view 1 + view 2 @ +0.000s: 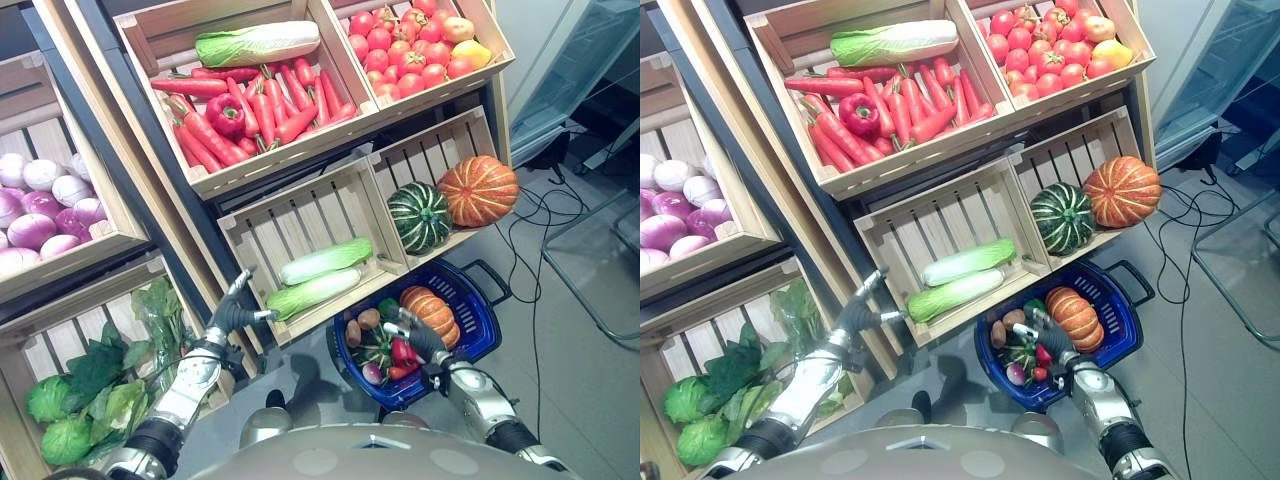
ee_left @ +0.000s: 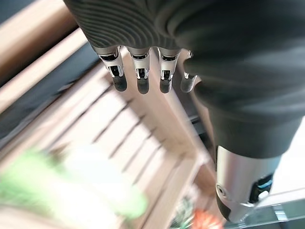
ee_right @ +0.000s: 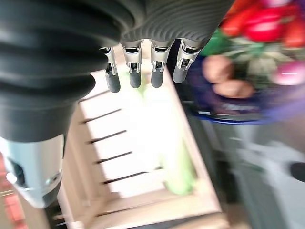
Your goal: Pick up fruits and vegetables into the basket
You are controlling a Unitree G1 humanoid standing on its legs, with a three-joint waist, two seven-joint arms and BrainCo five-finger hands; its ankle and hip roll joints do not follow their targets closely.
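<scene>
A blue basket (image 1: 472,300) stands on the floor below the shelves. It holds a small orange pumpkin (image 1: 428,310), potatoes (image 1: 362,324), red peppers (image 1: 402,352) and greens. My right hand (image 1: 418,340) hovers over the basket's middle, fingers (image 3: 143,71) straight and holding nothing. Two napa cabbages (image 1: 322,262) lie in the wooden crate (image 1: 260,232) to the left of the basket. My left hand (image 1: 236,312) is open beside that crate's front left corner, its fingers (image 2: 139,78) straight and pointing toward the cabbages.
Upper crates hold carrots (image 1: 250,115) with a red pepper (image 1: 224,112) and a napa cabbage (image 1: 258,42), and tomatoes (image 1: 405,45). A striped green squash (image 1: 420,215) and an orange pumpkin (image 1: 478,190) sit right of the cabbages. Onions (image 1: 45,205) and leafy greens (image 1: 90,390) are at left.
</scene>
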